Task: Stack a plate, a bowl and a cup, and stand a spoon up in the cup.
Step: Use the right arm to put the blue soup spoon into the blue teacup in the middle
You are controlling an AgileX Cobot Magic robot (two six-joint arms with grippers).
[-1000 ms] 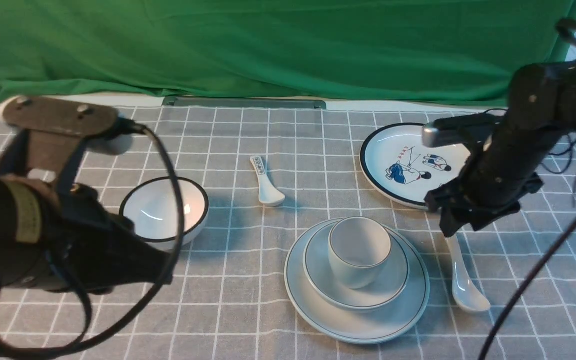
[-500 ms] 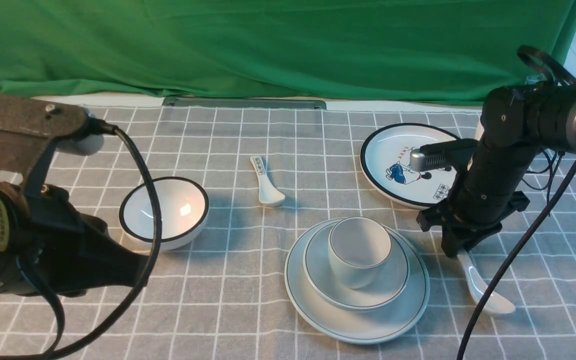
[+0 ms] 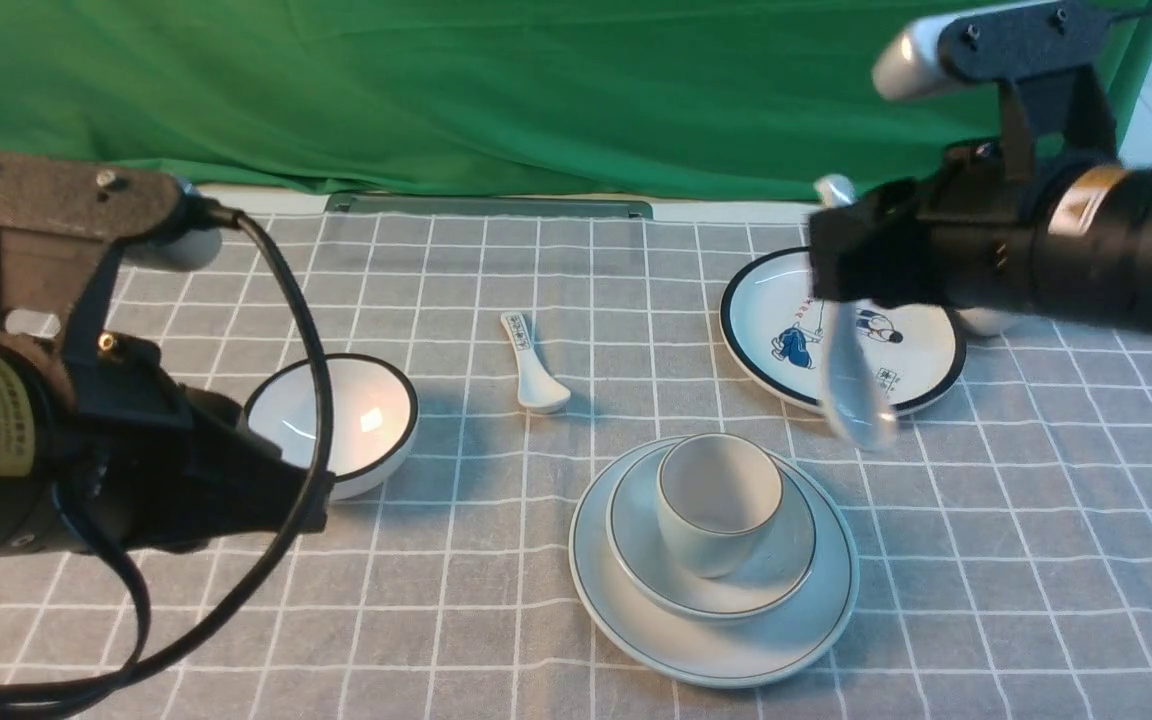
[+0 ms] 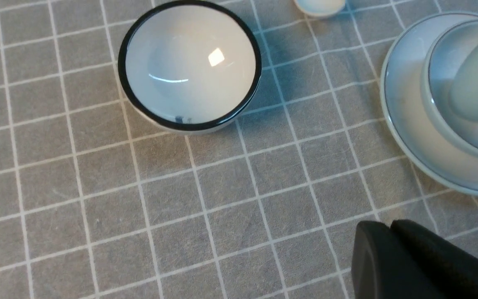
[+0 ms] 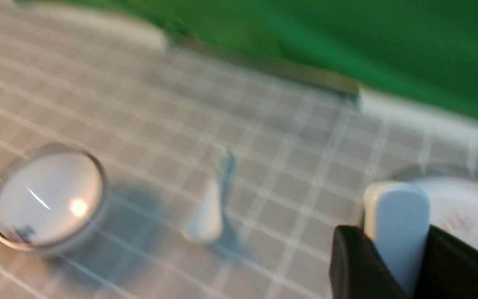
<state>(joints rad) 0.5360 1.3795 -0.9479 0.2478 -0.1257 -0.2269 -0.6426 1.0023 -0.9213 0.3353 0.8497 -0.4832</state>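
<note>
Front view: the right gripper (image 3: 841, 268) is clamped on the spoon (image 3: 854, 385), gripping high on the handle. The spoon hangs scoop-end down, blurred and clear of the checked tablecloth (image 3: 496, 600). It shows in front of the cartoon plate (image 3: 766, 300), up and to the right of the cup (image 3: 718, 500). The cup stands in the bowl (image 3: 636, 545), and the bowl sits on the plate (image 3: 716, 655). The left gripper (image 3: 308, 505) hovers well above the table beside the black-rimmed bowl (image 3: 366, 400), apart from the stack.

Left wrist view: the left gripper's jaws are pressed together on nothing, above bare cloth, with the stacked plate, bowl and cup near at the frame's edge.

Right wrist view: much is blurred, yet the pale spoon handle stands squeezed between the two black fingers (image 5: 355, 265).
</note>
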